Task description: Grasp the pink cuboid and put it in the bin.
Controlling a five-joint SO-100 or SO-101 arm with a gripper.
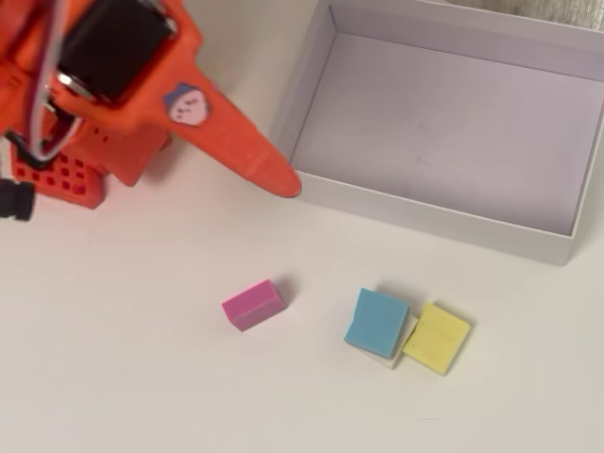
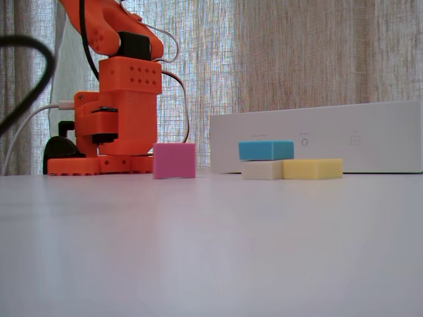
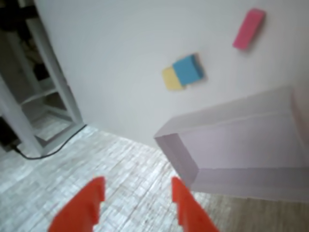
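The pink cuboid [image 1: 253,304] [image 2: 174,160] lies alone on the white table, lower centre in the overhead view. In the wrist view the pink cuboid [image 3: 248,28] shows far off at the top right. The white bin [image 1: 444,123] [image 2: 317,135] [image 3: 241,140] stands behind it with nothing inside. My orange gripper [image 1: 276,172] hangs high up beside the bin's near left corner, well away from the cuboid. In the wrist view the gripper [image 3: 137,193] is open, fingertips apart with nothing between them. The fixed view does not show the gripper.
A light blue block [image 1: 376,321] [image 2: 266,150] [image 3: 188,69] rests on a white block [image 2: 262,170], with a yellow block [image 1: 436,338] [image 2: 312,168] [image 3: 170,78] touching it, to the right of the cuboid. The arm's orange base [image 2: 119,112] stands at the back left. A curtain hangs behind.
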